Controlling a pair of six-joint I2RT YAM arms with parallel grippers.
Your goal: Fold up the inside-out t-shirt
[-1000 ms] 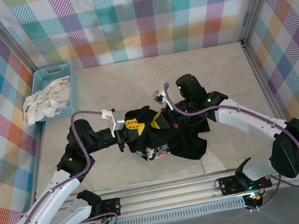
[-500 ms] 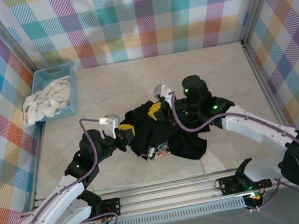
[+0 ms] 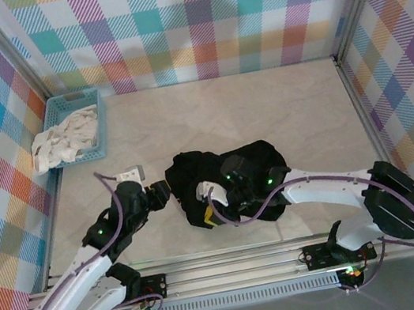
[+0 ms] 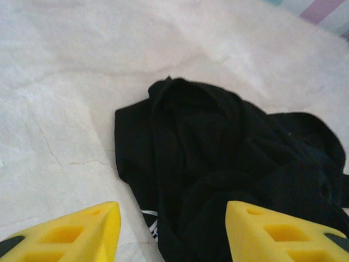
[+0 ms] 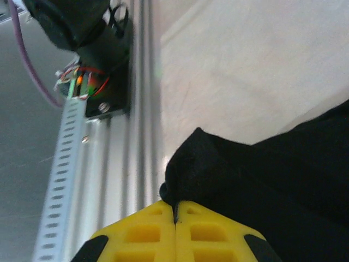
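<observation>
far-left corner of the pale marbled tabletop [image 3: 262, 105]: rectangular blue plastic basket [image 3: 52, 118] holding a crumpled white-cream cloth [image 3: 66, 140]. well apart from the work, not part of it.

left of centre, toward the near edge: left arm's yellow-fingered gripper [image 3: 163, 194], tips aimed right at the heap and just beside its left rim. can't tell whether touching. in the left wrist view, same gripper [image 4: 172, 224] with fingers spread and nothing clamped between them.

centre of the tabletop, biased to the near edge: large black short-sleeved cloth t-shirt [image 3: 194, 172], bunched into one lump [image 4: 218, 164]. no flat panel, no sleeve or hem told apart from above. long axis of the lump roughly left-right, parallel to the near edge.

near-left rim of the lump: right arm's yellow-fingered gripper [image 3: 210, 215], reaching in from the right across the cloth. in the right wrist view, that gripper [image 5: 175, 207] with fingers pressed together on a thin fold of the black cloth [image 5: 272, 180], perforated aluminium rail [image 5: 71, 164] beyond it.

judgement: folding not started, needs spreading flat first. key relation: t-shirt lies right of the free left gripper, both grippers on the lump's left side. left one nearer the far-left rim, so probably grab there and pull away from the right's pinch. risk: catching several layers at once.
</observation>
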